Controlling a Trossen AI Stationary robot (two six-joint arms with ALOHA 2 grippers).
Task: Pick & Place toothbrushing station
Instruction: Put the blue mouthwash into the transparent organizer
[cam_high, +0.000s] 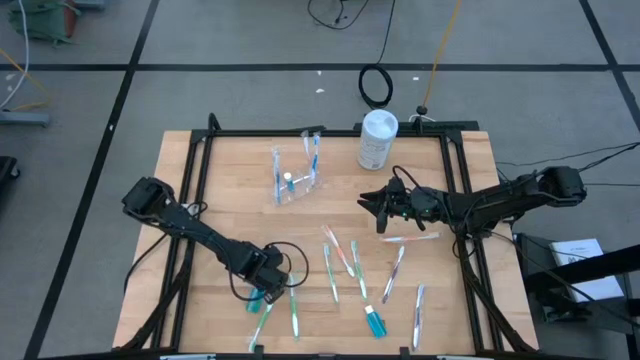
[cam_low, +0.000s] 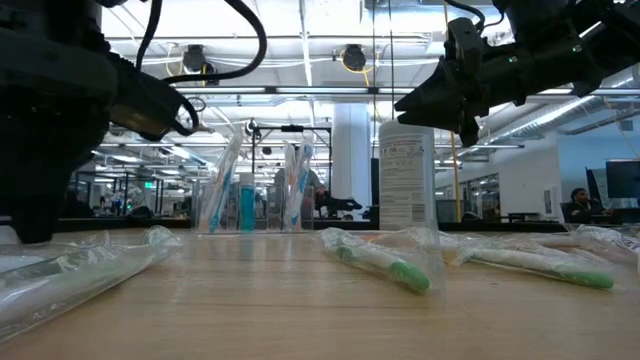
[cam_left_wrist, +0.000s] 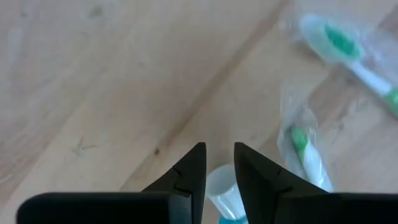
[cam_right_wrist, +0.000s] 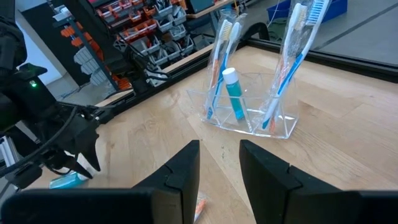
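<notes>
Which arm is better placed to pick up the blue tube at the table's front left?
Left, probably. The left claw is low over the blue tube, whose white cap shows between its open fingers. The right claw hangs raised near the clear holder, far from that tube.

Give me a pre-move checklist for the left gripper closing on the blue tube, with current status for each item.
1. Left gripper open: ok, a gap shows between the fingers.
2. Blue tube lined up in that gap: ok, its white cap sits between the fingertips in the left wrist view.
3. Wrapped toothbrushes clear of the fingers: cannot tell, one lies close beside the tube.
4. Right gripper out of the way: ok, it hovers across the table near the white canister.
5. Clear holder has room: ok, it holds a few toothbrushes and one tube.
</notes>
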